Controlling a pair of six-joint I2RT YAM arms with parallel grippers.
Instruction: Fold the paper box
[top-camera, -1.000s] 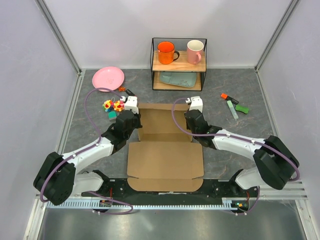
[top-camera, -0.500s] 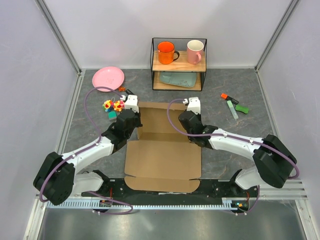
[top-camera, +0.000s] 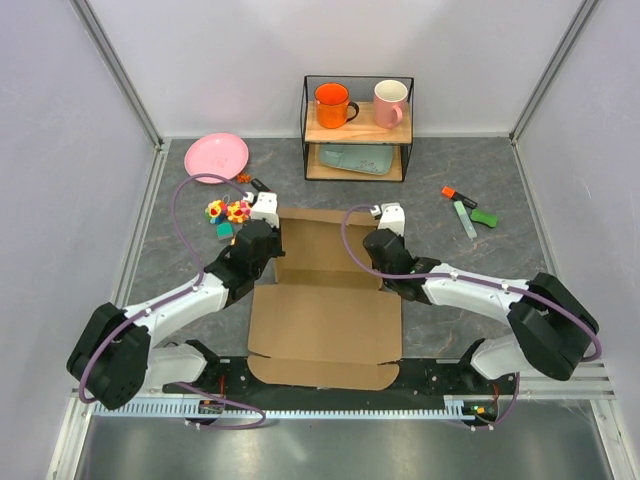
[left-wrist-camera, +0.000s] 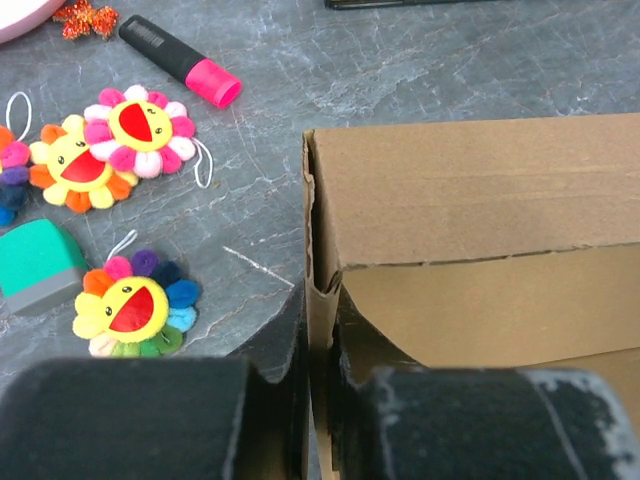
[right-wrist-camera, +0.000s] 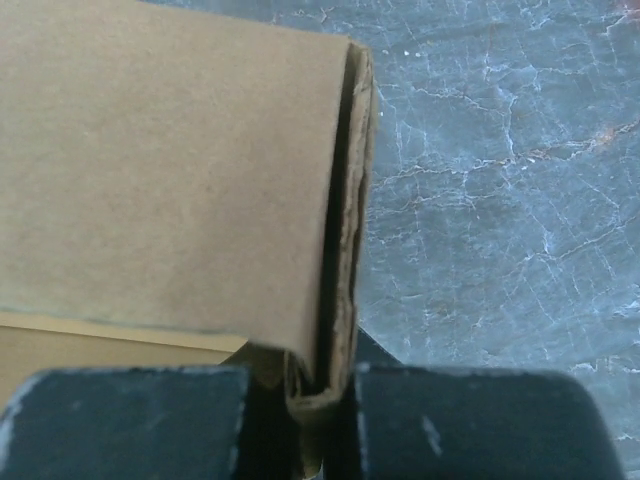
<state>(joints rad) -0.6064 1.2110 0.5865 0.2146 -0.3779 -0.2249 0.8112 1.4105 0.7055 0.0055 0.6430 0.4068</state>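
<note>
The paper box (top-camera: 325, 322) lies mid-table, brown cardboard, with its far section partly raised and its near panel flat. My left gripper (top-camera: 272, 238) is shut on the box's upright left wall, and the wall (left-wrist-camera: 322, 250) stands squeezed between the black fingers (left-wrist-camera: 285, 340). My right gripper (top-camera: 379, 246) is shut on the doubled-over right wall (right-wrist-camera: 345, 250), whose folded edge sits between the pads (right-wrist-camera: 400, 400). The box's far wall (left-wrist-camera: 480, 190) faces the left wrist camera.
A wire shelf (top-camera: 357, 128) at the back holds an orange mug (top-camera: 331, 104), a pink mug (top-camera: 389, 103) and a teal tray. A pink plate (top-camera: 216, 156) lies back left. Flower toys (left-wrist-camera: 135, 125), a pink marker (left-wrist-camera: 180, 62) and a green block (left-wrist-camera: 38, 265) sit left; markers (top-camera: 463, 210) lie right.
The right gripper swung inward with the right wall, then eased back and shut again on it. The box's flat near panel slid slightly left. The left gripper held still.
</note>
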